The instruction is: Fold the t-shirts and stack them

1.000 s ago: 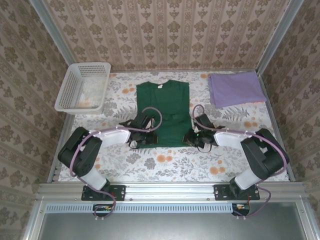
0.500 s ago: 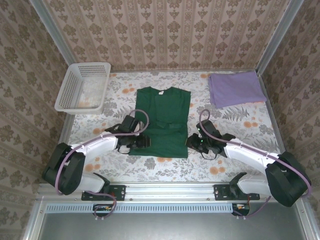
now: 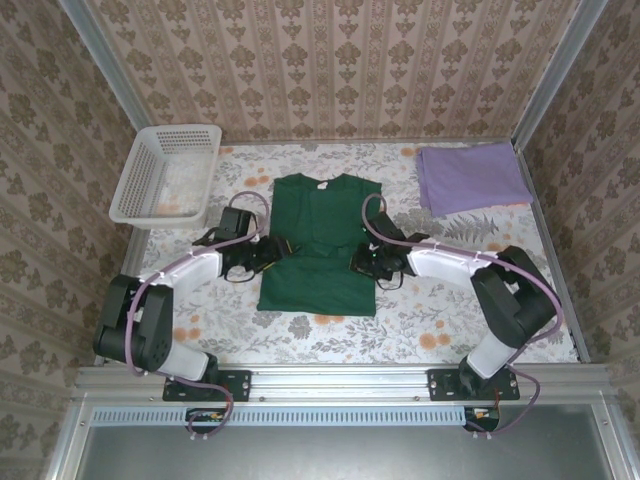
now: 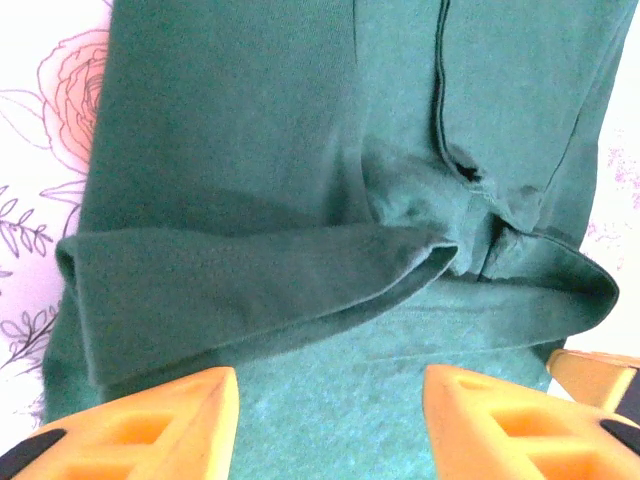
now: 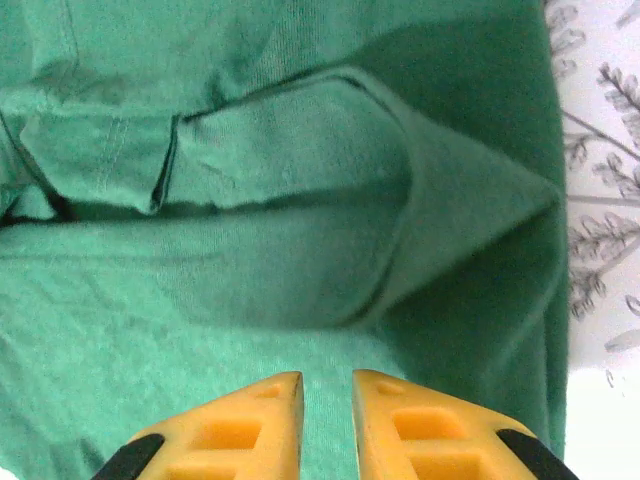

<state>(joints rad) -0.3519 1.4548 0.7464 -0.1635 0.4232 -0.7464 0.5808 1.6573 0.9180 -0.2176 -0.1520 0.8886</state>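
Dark green cloth t-shirt point(image 3: 320, 240), sleeves folded in, flanked, seemingly for its next fold, by left gripper point(image 4: 328, 375) gaping empty and right gripper point(image 5: 327, 378) nearly closed, empty.

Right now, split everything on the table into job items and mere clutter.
Job: green t-shirt, spread out in the middle; lilac t-shirt, folded, far right corner.
Clutter: white lattice basket, far left corner.
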